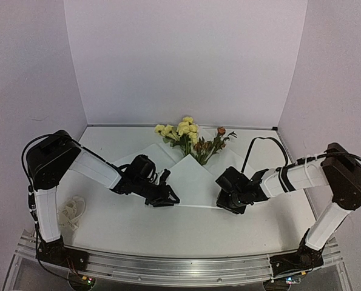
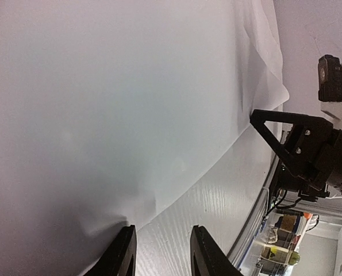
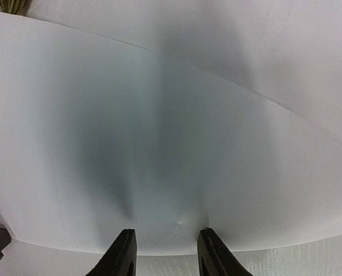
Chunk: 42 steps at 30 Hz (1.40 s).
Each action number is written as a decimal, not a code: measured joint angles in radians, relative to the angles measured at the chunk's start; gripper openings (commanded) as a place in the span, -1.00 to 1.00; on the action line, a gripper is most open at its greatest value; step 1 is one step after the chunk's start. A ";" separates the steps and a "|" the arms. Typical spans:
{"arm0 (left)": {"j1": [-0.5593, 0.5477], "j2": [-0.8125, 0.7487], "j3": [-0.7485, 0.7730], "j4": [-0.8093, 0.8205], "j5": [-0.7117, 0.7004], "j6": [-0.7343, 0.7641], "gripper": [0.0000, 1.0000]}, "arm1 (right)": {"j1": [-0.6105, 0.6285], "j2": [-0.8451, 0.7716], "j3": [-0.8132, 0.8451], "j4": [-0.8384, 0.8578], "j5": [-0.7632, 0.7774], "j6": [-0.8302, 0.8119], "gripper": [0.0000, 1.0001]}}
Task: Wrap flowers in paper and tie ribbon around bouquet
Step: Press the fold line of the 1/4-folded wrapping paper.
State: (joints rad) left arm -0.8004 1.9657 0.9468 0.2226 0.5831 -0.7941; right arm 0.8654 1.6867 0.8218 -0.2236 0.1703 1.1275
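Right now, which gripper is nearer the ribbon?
Left. The left gripper sits at the near edge of the paper, right of the ribbon; the right gripper is farther right along that edge.

White paper (image 2: 102, 115) filled most of the frame, its edge crossing the table (image 2: 216, 195) diagonally. The left gripper (image 2: 162, 253), jaws parted, sat at that edge; the right gripper (image 2: 261, 121) stood near its far corner.

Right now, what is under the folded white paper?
The flowers poke out past the paper at its far edge, heads and some leaves showing. Their lower stems disappear under the fold and cannot be seen. The table lies below.
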 measured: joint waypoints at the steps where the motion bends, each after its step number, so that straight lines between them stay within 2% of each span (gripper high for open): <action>1: 0.009 -0.011 -0.017 0.007 0.000 -0.001 -0.31 | 0.000 -0.001 -0.002 0.003 0.000 0.000 -0.22; 10: 0.090 -0.084 -0.147 0.072 0.014 -0.040 -0.33 | -0.003 -0.021 -0.037 0.046 -0.002 0.000 -0.22; 18: 0.211 -0.132 -0.301 0.220 0.077 -0.124 -0.36 | -0.010 -0.038 -0.065 0.080 -0.011 0.000 -0.22; 29: 0.359 -0.250 -0.488 0.309 0.056 -0.213 -0.38 | -0.020 -0.050 -0.078 0.088 -0.018 -0.003 -0.21; 35: 0.386 -0.331 -0.511 0.220 -0.013 -0.225 -0.34 | -0.034 -0.065 -0.089 0.074 -0.014 -0.010 -0.19; 42: 0.361 -0.479 -0.402 -0.115 -0.141 -0.114 -0.27 | -0.048 -0.117 -0.098 -0.007 -0.022 -0.030 -0.09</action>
State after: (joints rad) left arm -0.4396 1.4864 0.5447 0.1076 0.4425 -0.9083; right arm 0.8172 1.5701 0.7239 -0.2302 0.1484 1.0974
